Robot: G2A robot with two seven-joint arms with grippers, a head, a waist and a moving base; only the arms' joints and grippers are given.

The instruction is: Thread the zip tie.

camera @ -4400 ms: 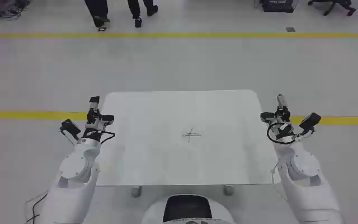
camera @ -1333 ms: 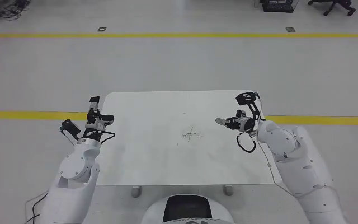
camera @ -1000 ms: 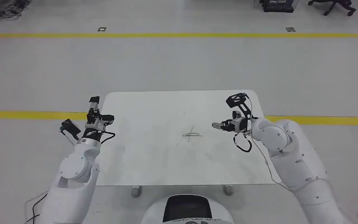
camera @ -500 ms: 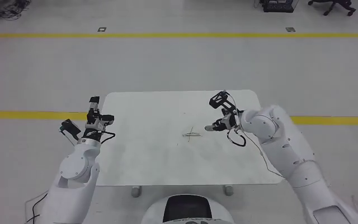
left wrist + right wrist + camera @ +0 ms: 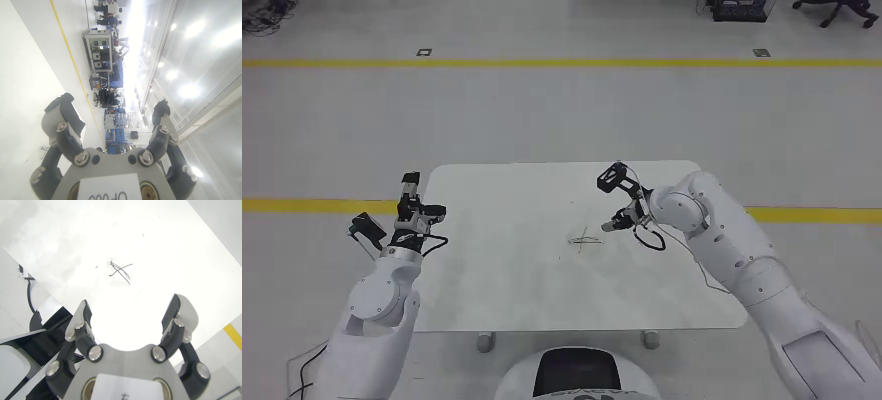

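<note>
The right fingers (image 5: 170,311) are spread wide with nothing between their ribbed pads, hanging above the white surface (image 5: 160,243). The zip ties (image 5: 121,272) lie just ahead of the fingertips. They are a few thin black strands crossed over one another, flat on the surface and roughly in line with the gap between the fingers. In the top view the right fingers (image 5: 614,226) sit just beside the zip ties (image 5: 583,239), near but not touching.

The wide opening looks chosen to leave room to come down around a strand so thin and low-lying. Because the strands overlap, closing on a crossing would likely pinch more than one, so a free end away from the tangle seems the better target. How many ties there are, and which end carries the head, is too small to tell.

The left fingers (image 5: 64,113) are also wide apart and empty, pointing out toward the room, not at the work. From above, the left fingers (image 5: 410,186) sit at the edge of the surface (image 5: 502,290), well apart from the zip ties. That arm appears parked out of the way until a lifted tie offers a second end to hold; threading has not yet begun.
</note>
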